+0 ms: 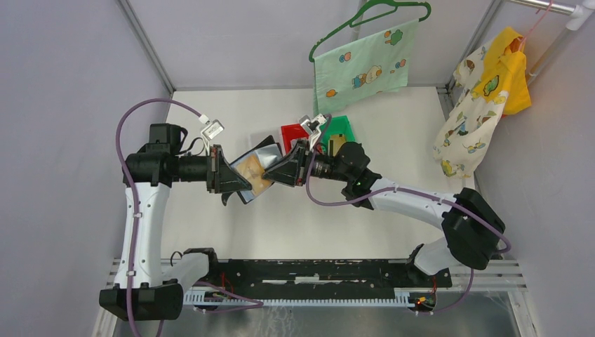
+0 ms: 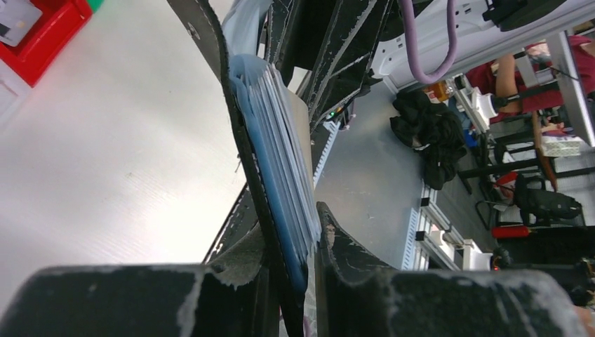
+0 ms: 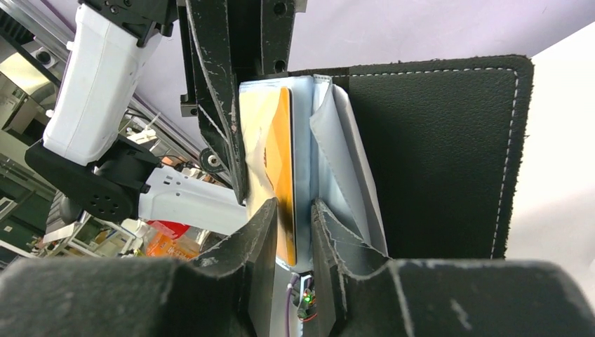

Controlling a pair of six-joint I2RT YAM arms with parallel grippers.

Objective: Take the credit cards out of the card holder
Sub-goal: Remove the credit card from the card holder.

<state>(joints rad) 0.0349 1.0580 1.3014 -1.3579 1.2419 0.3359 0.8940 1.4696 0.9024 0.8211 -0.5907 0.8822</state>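
Held between two arms over the table (image 1: 210, 232), the card holder (image 1: 265, 149) sits open at the centre of the overhead frame; the left gripper (image 2: 309, 261) is clamped on one edge of it, fingers pressed against the black cover and the grey-blue pocket stack; the right gripper (image 3: 293, 235) is narrowed to a slit, pinching the end of a tan-gold credit card (image 3: 284, 161) that stands in a pocket at the middle of the right wrist view; the credit cards look light, thin, stiff and slick, so one probably slides free on a straight pull along its pocket, best gripped flat on the exposed end; the holder looks soft and floppy, likely to bend or follow the card unless firmly clamped; a red bin (image 1: 291, 133) and a green bin (image 1: 339, 126) lie behind, upper centre
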